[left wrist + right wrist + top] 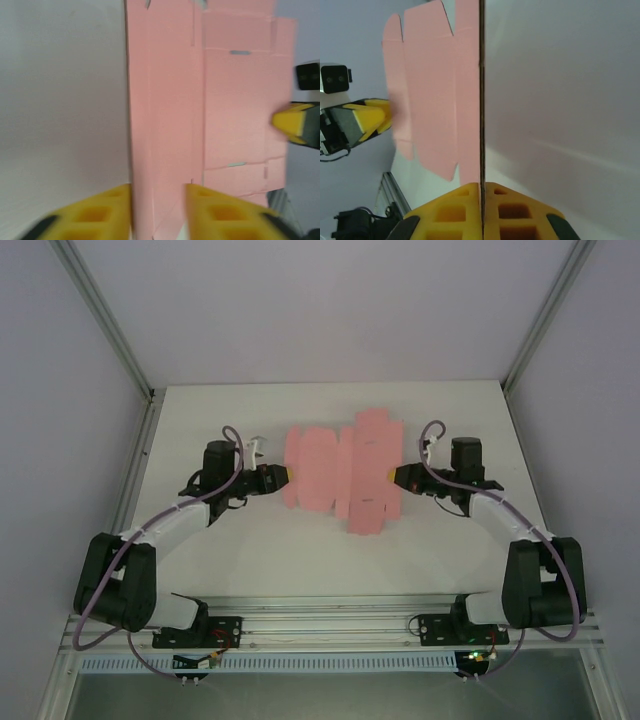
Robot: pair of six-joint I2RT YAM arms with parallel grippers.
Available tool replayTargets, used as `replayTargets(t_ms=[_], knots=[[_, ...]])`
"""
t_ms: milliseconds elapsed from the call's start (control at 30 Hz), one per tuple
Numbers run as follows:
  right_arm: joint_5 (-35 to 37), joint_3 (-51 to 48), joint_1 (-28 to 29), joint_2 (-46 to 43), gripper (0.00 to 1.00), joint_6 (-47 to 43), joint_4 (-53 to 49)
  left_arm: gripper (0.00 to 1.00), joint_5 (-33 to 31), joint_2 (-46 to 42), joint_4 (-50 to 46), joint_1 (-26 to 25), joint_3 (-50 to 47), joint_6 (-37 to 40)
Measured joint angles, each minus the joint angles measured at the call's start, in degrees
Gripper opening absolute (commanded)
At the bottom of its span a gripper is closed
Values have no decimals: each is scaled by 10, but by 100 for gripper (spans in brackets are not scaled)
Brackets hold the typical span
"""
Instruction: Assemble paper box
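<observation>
The paper box is a flat pink die-cut sheet with flaps, held between the two arms over the middle of the white table. My right gripper is shut on the sheet's right edge. In the right wrist view the card runs edge-on into the closed yellow fingers. My left gripper stands at the sheet's left edge. Its yellow fingers are spread apart, with the pink left panel between them. The right gripper's yellow tip shows at the sheet's far side.
The white table lies inside grey walls with aluminium posts at the back corners. A metal rail carrying both arm bases runs along the near edge.
</observation>
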Motion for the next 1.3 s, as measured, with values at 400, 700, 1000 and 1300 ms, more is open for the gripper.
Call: replayTargets(t_ms=[400,700,1000,1300], knots=[[88,404,122,27,0,-491,-553,100,-186,-153,-223,29,137,12],[173,525,142,148,4,-665,-761,100,-180,-141,-260,29,162,24],[324,597,173,356,5,-735,-697,95,59,4,-108,29,169,83],[297,603,187,394,3,-822,-620,58,176,223,-208,12,339,232]])
